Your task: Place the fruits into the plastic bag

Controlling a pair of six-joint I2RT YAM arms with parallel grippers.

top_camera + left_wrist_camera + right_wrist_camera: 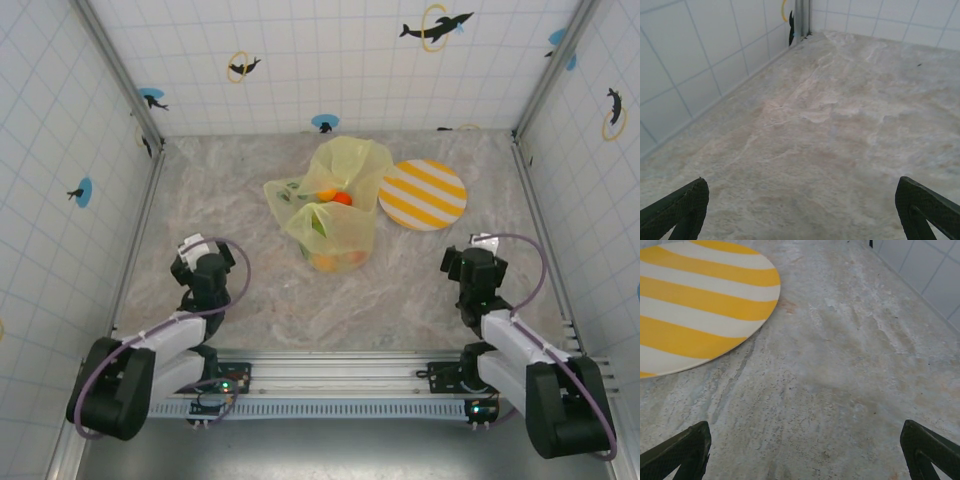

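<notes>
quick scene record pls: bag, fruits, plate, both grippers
plastic bag: crumpled, mid-table
fruits: orange and green pieces seen through the bag, inside it; count unclear
plate: yellow-and-white striped, flat, right of the bag, nothing on it
left gripper: open, holding nothing, over bare table
right gripper: open, holding nothing, plate ahead to its left

White walls (300, 60) gridded with thin blue lines fill the upper, left and right of the frame, dotted with dark stickers (436, 25), probably dolphins. Metal posts (117, 70) mark the upper corners. The bench (260, 290) is grey-beige marbled, evenly lit; a rail (340, 370) crosses the bottom.
</notes>
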